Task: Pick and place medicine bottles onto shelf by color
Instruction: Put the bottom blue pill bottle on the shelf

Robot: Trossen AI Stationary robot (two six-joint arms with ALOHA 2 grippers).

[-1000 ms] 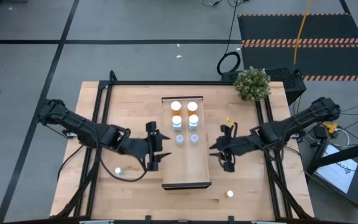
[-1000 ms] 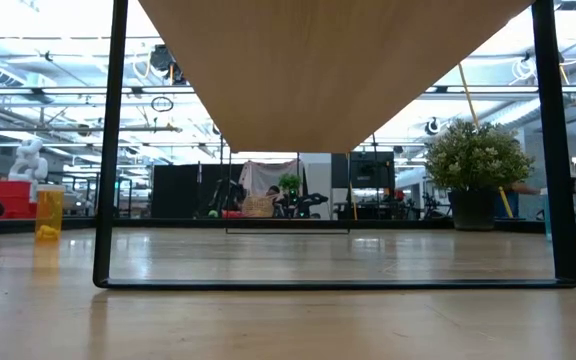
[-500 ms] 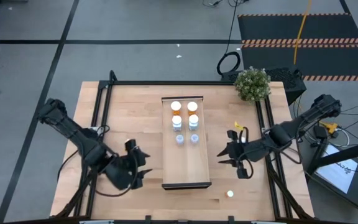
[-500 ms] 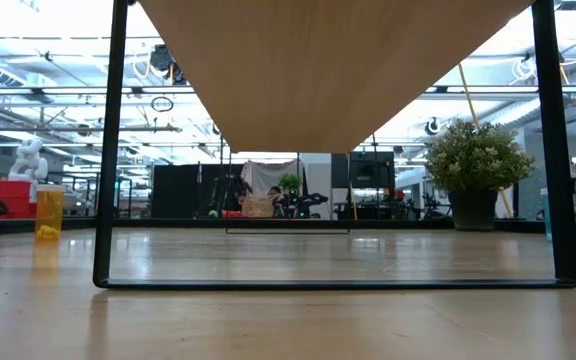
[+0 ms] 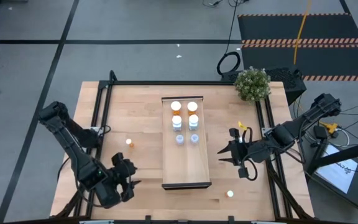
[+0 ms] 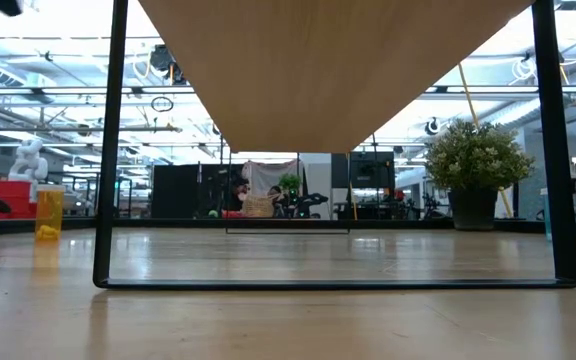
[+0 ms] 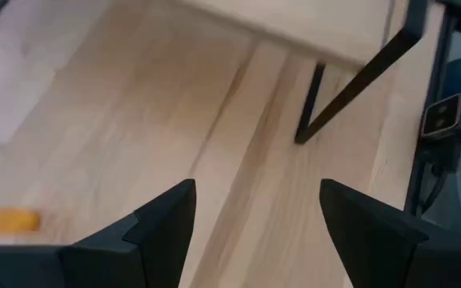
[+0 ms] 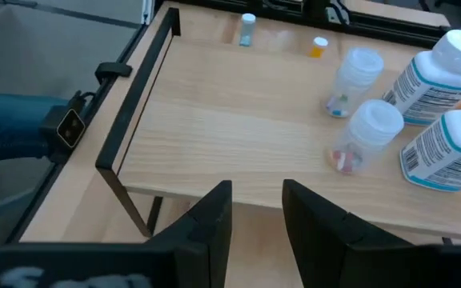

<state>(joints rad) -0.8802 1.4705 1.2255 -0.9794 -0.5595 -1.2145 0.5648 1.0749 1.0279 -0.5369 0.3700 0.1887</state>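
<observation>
The shelf [image 5: 186, 163] is a long light-wood tray on dark legs in the middle of the table. Its far half carries two orange bottles [image 5: 176, 106], two white blue-labelled ones [image 8: 442, 68] and two small clear ones [image 8: 370, 132]. An orange bottle [image 5: 129, 142] stands on the table left of the shelf and also shows in the left wrist view as the orange bottle [image 7: 10, 220]. A greenish bottle [image 5: 230, 193] stands near the near edge. My left gripper [image 5: 132, 176] is open, well above the table by the near-left corner. My right gripper [image 5: 224, 157] is mostly closed, right of the shelf.
A potted plant [image 5: 252, 83] stands at the far right corner. Black frame rails [image 5: 101, 106] run along the table's left and right sides. The right wrist view shows one more greenish bottle [image 8: 247, 30] on the table beyond the shelf. Bare wood lies on the shelf's near half.
My left gripper has swung away from the shelf's left side toward the table's near-left corner, and its arm has uncovered the orange bottle on the table. My right gripper has drawn back a little from the shelf toward the table's right and near edges.
</observation>
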